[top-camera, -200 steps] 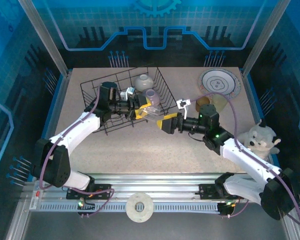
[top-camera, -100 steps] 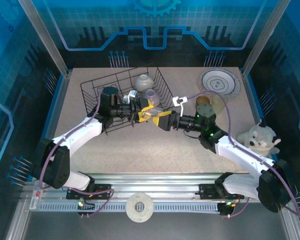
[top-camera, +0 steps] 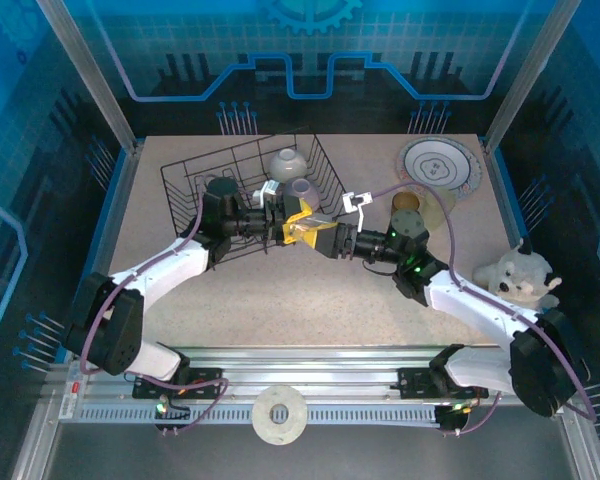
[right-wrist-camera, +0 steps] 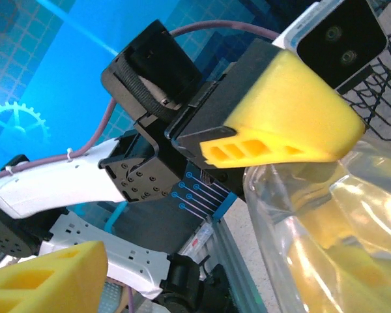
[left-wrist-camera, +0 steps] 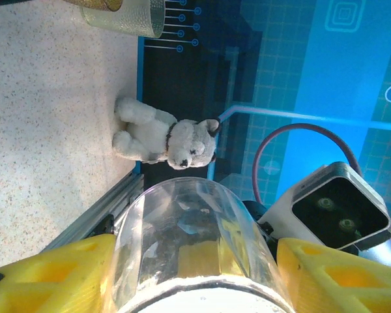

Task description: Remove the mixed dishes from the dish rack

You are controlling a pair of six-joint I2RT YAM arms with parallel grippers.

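1. Left wrist: left gripper [left-wrist-camera: 195, 280] is clamped on the clear, colourless cup [left-wrist-camera: 195, 228]; a yellow pad sits tight against each side
2. Top external: cup is held in the air just off the near right corner of the dish rack [top-camera: 195, 185]; right gripper [top-camera: 320, 233] is nose-to-nose with the left one; reads as a handover
3. Right wrist: right jaws stand apart; one of its fingers [right-wrist-camera: 45, 277] is clear of the cup wall; the other I can't make out behind the plastic; not gripping yet, as I read it
4. Risk: left lets go before the right has a real clamp; cup drops onto the table [top-camera: 310, 300] or the rack rim
5. Risk: both clamp and either arm pulls; the thin smooth wall could flex, squirt out or crack
6. Risk: pads are crowded on one small cup; a right finger could land on the left pad [right-wrist-camera: 280, 124] instead of the cup
7. Risk: rack wires are close behind; a wide swing could snag them or knock the cream bowl [top-camera: 285, 160] and greyish cup [top-camera: 302, 188] inside
8. View gap: top gives layout, incl. the purple-rimmed plate [top-camera: 438, 163] on the table far right, but no pad contact; wrist cams give contact, not layout; left wrist also catches the plush toy [left-wrist-camera: 166, 137] at the table edge
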